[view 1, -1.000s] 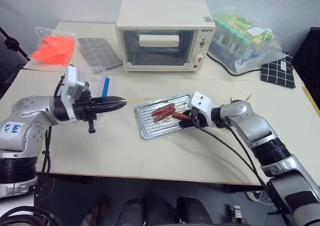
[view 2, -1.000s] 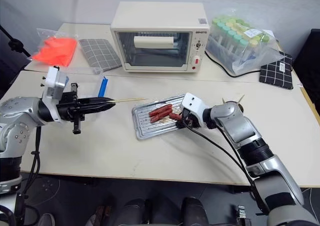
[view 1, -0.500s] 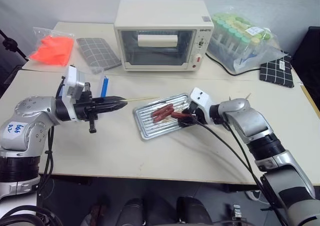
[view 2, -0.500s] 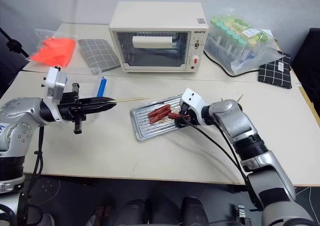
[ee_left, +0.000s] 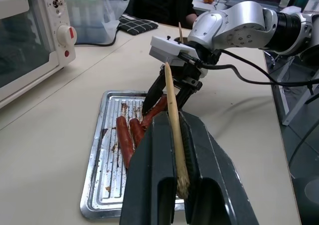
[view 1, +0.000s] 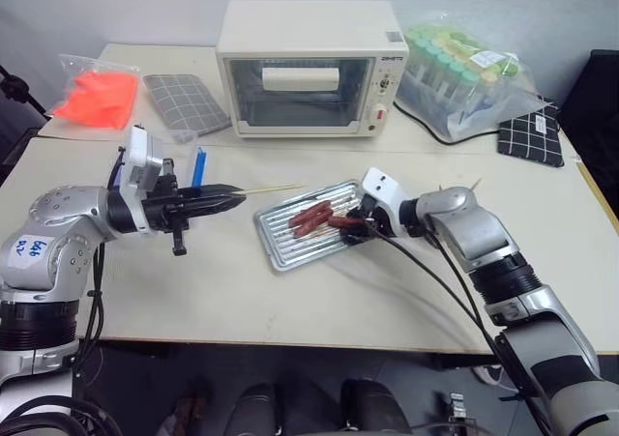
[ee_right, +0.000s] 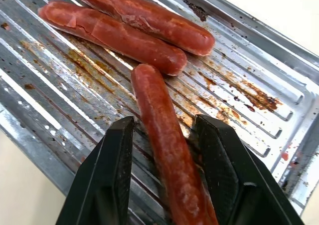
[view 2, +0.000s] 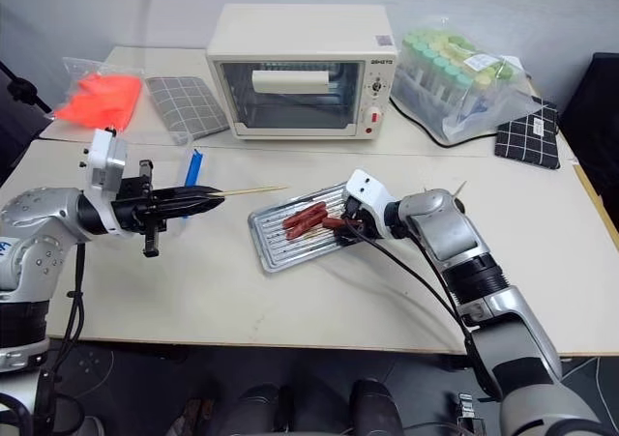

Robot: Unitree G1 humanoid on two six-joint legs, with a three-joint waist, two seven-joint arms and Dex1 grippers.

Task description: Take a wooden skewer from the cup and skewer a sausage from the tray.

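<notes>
The left tool (view 1: 235, 197) is clenching a skewer (view 1: 272, 189), holding it level above the counter (view 1: 290, 291) with its tip pointing at the tray (view 1: 280, 250). The right tool (ee_right: 162, 150) is straddling one sausage (ee_right: 164, 135) at the tray's right end, its fingers (ee_right: 112, 170) on either side, while two more sausages (ee_right: 119, 33) are lying beside it.

Tray (view 1: 290, 247) mid-table, three sausages in it: two side by side (ee_right: 124, 28), the sausage (ee_right: 164, 135) nearer the tray's right end. Toaster oven (view 1: 309, 54) behind tray; bagged tubes (view 1: 464, 73) behind-right; wooden skewer (view 1: 271, 189) left of tray.
</notes>
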